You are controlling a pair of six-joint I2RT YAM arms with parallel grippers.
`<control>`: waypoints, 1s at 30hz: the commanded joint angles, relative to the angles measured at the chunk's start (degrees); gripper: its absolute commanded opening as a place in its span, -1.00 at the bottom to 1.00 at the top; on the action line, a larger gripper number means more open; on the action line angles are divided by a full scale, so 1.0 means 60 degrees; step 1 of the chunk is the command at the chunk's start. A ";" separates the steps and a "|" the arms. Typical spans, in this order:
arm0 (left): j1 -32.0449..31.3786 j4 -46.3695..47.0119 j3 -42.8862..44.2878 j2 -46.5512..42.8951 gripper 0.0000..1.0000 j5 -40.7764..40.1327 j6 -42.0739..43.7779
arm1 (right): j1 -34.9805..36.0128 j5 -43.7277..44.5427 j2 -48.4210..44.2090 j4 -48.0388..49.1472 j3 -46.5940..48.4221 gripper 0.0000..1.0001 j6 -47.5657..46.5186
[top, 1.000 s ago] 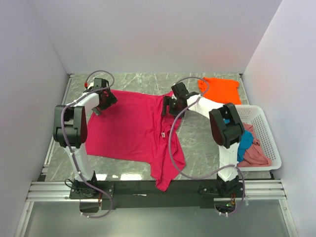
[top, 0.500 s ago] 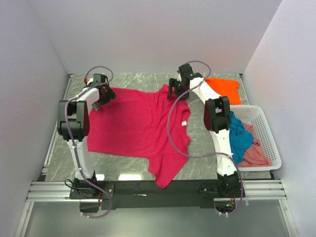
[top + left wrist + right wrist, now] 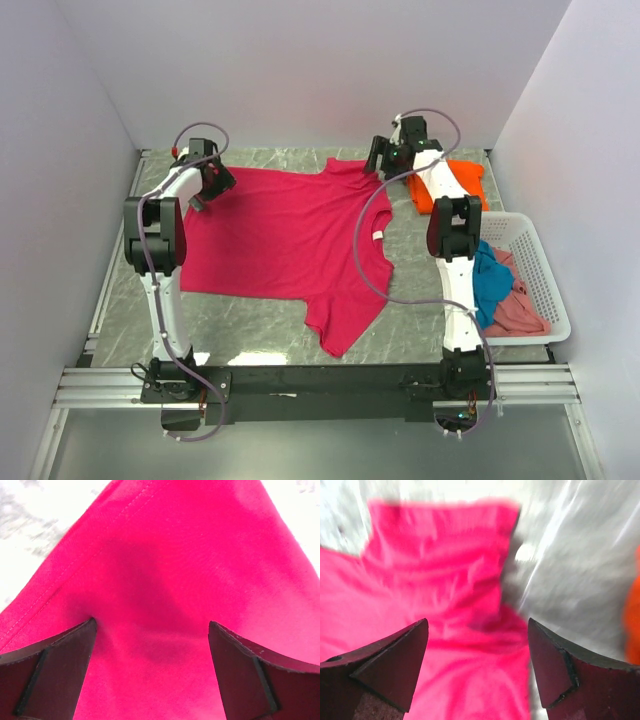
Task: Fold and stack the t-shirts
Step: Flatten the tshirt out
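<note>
Crimson t-shirt (image 3: 285, 235) laid open across the middle of the table (image 3: 250, 345), one sleeve reaching the far edge.
Within the last second both arms have drawn the cloth toward the far edge, and its doubled-over right side now lies flat. The left gripper (image 3: 203, 187), over the shirt's far-left corner, and the right gripper (image 3: 378, 160), over the far sleeve, stand with jaws spread, clasping nothing. Flattening looks complete, so folding can begin. The orange t-shirt (image 3: 460, 182) lies near the far-right corner.
</note>
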 commanded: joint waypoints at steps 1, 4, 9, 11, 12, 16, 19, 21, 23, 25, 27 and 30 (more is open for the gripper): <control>0.0026 -0.0295 0.0745 0.0461 0.99 0.0556 0.0188 | 0.0132 -0.0174 -0.0413 0.1775 0.0298 0.74 -0.0084; 0.0026 -0.1101 0.1362 0.0084 0.99 0.0308 0.0231 | 0.0176 -0.0058 -0.0559 0.1312 0.0867 0.74 -0.0478; 0.0056 -0.0854 -0.0753 -0.2332 0.99 -0.0628 -0.0250 | 0.0614 0.1068 -0.3026 0.0490 -0.1059 0.76 -0.1051; 0.0099 -0.0969 -0.1607 -0.3694 0.99 -0.0819 -0.1068 | 0.1010 0.2093 -0.4505 0.0387 -0.2897 0.76 -0.0701; 0.0100 -0.1116 -0.2452 -0.4090 0.99 -0.1111 -0.1478 | 0.1171 0.2372 -0.5008 0.0342 -0.3635 0.76 -0.0148; 0.0085 -0.1485 -0.4668 -0.6299 0.99 -0.0779 -0.3151 | 0.2631 0.3135 -0.7410 0.0779 -0.7473 0.76 0.1013; 0.0041 -0.1338 -0.6499 -0.7865 0.99 -0.0557 -0.3691 | 0.3411 0.3007 -0.8906 0.1629 -1.0243 0.76 0.1935; 0.0041 -0.0986 -0.7818 -0.9009 0.99 -0.0455 -0.3913 | 0.3881 0.2626 -0.9581 0.2215 -1.1812 0.75 0.2563; 0.0027 -0.1072 -0.8681 -0.9614 0.99 -0.0527 -0.4001 | 0.4144 0.2522 -0.9904 0.2465 -1.2879 0.75 0.2786; 0.0041 -0.1277 -0.9123 -1.0243 0.99 -0.0600 -0.3929 | 0.4190 0.2493 -0.9979 0.2495 -1.3396 0.75 0.2977; 0.0056 -0.1729 -0.9549 -1.0480 0.99 -0.0893 -0.3972 | 0.4190 0.2638 -0.9906 0.2481 -1.3910 0.75 0.3065; 0.0099 -0.1849 -0.9872 -1.0890 0.99 -0.1143 -0.4089 | 0.4059 0.2770 -0.9526 0.2422 -1.4145 0.75 0.3080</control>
